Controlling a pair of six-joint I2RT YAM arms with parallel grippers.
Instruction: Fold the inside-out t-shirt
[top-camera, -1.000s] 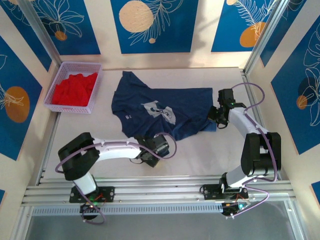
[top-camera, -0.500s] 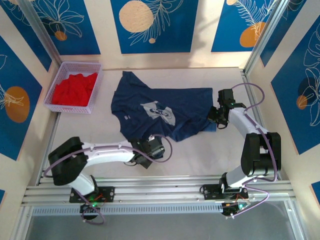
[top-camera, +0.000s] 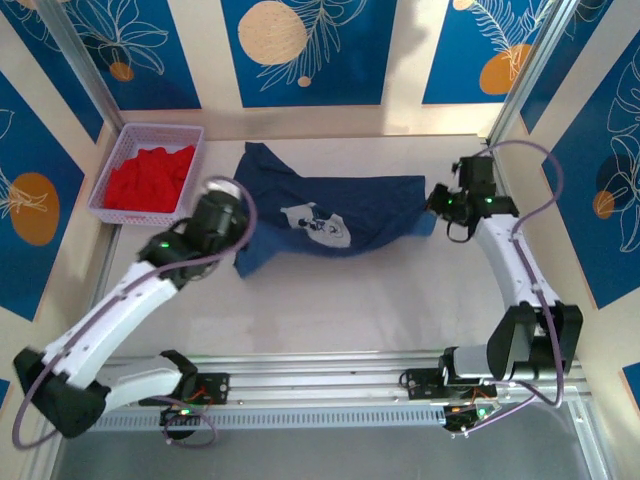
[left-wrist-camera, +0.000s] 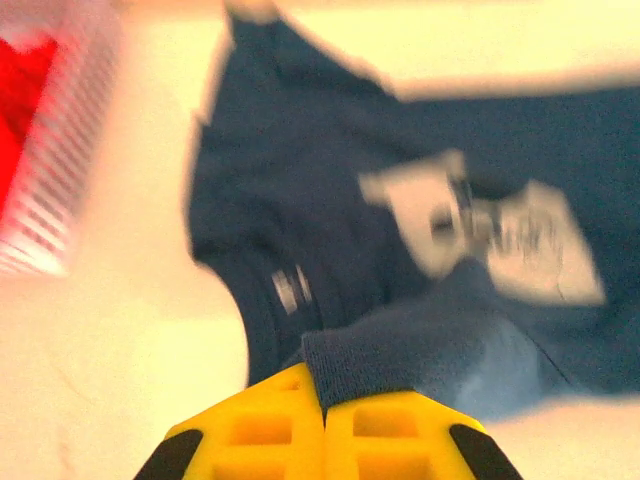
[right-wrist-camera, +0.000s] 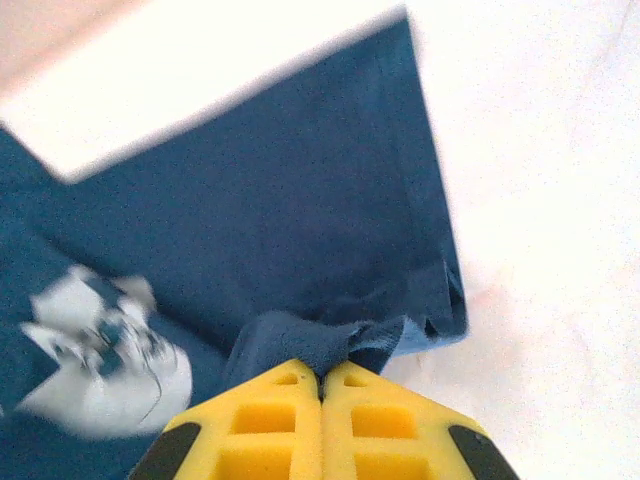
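The inside-out t-shirt (top-camera: 330, 212) is navy with a pale print patch and lies bunched across the back middle of the table. My left gripper (top-camera: 232, 228) is raised at the shirt's left side. In the left wrist view it (left-wrist-camera: 323, 395) is shut on a fold of the shirt's (left-wrist-camera: 330, 200) cloth. My right gripper (top-camera: 438, 208) is at the shirt's right end. In the right wrist view it (right-wrist-camera: 321, 380) is shut on a gathered edge of the navy shirt (right-wrist-camera: 280, 230).
A lilac basket (top-camera: 140, 217) with a bright red garment (top-camera: 150, 178) stands at the back left, close to the left arm. It also blurs past in the left wrist view as the basket (left-wrist-camera: 45, 200). Patterned walls enclose the table on three sides.
The left gripper shut on the shirt's near edge, then swung up and back-left with it. The shirt's near part was drawn back and bunched. The right gripper lifted slightly back, still gripping.
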